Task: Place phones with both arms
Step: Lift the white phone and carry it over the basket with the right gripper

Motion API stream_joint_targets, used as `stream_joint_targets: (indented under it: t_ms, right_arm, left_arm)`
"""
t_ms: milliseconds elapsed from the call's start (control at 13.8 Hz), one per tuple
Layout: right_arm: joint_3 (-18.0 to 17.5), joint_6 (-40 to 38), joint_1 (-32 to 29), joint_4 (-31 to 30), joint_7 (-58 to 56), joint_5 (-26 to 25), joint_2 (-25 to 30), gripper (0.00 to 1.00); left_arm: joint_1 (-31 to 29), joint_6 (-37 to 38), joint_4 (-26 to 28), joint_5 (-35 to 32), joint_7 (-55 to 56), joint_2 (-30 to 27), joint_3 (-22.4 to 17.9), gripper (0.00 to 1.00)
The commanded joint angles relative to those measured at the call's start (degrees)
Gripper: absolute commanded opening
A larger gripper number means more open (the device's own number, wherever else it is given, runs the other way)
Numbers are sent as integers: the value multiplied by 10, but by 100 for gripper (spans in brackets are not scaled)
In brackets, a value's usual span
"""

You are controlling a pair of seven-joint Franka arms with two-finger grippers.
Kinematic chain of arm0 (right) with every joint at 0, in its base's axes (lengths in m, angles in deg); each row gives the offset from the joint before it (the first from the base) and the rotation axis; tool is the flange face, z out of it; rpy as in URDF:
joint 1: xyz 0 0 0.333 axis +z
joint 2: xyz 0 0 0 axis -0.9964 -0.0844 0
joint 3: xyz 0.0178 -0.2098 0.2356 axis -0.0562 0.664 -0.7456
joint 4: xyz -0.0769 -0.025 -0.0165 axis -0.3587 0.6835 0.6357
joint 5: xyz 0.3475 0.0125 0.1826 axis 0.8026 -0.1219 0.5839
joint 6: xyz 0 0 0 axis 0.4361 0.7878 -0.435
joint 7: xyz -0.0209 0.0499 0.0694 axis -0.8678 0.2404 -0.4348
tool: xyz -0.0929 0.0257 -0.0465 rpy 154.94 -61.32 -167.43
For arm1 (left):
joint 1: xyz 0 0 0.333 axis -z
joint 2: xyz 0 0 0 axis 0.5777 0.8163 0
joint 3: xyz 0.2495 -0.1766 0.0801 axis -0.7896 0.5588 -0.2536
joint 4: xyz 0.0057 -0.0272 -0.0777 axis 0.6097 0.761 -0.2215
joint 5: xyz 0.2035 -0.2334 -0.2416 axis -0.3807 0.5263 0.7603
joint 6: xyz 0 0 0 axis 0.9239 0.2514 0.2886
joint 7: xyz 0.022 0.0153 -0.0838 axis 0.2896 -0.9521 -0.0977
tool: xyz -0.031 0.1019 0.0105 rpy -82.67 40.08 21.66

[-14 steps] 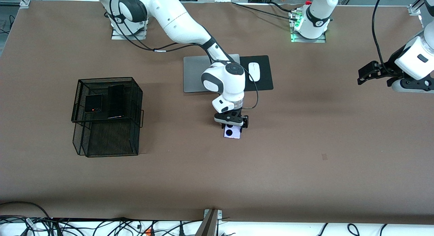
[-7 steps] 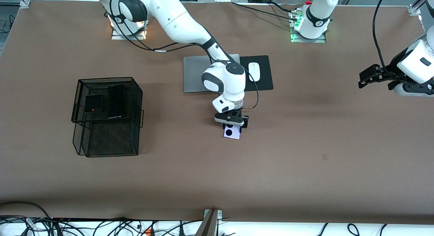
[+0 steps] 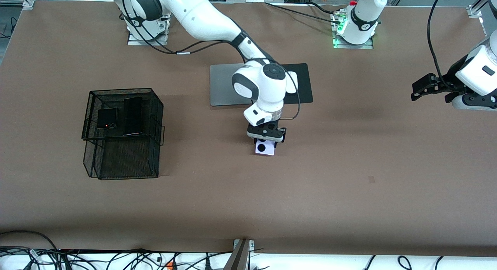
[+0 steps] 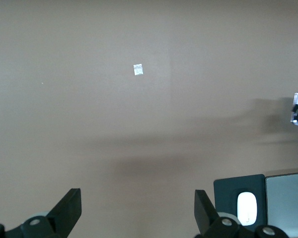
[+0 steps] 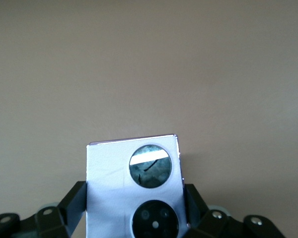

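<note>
Squarish lilac-white phone sits clamped in the right gripper mid-table, bare brown tabletop all round; left gripper waits spread open over the table's left-arm edge.

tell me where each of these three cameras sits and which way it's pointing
Front view: high across the table, facing both arm bases; shows the right gripper shut on the lilac-white phone, the left gripper up over bare table, and the mesh basket.
Left wrist view: on the left arm's wrist, looking down at the table past its own open jaws.
Right wrist view: on the right wrist, looking along its jaws at the gripped phone.
Shared: front and left wrist both show the white mouse.
</note>
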Motion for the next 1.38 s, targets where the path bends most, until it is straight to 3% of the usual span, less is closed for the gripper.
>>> stream_joint_targets:
  t_ms: [0, 217, 579, 1014, 1303]
  right_arm:
    - [-55, -76, -56, -17, -77, 10, 73, 60]
    - [-62, -147, -108, -62, -184, 58, 151, 61]
    - [-62, -164, -219, -265, -424, 84, 323, 61]
    - [-56, -123, -363, -379, -728, 135, 399, 62]
    - [-56, -64, -420, -394, -817, 162, 383, 62]
  left_arm:
    - [-1, 12, -19, 6, -4, 8, 1, 100]
    - [-1, 12, -18, 6, -3, 8, 1, 100]
    - [-1, 12, -19, 6, -3, 8, 1, 100]
    - [-1, 14, -18, 6, -3, 8, 2, 100]
    - [-1, 14, -18, 5, -3, 8, 2, 100]
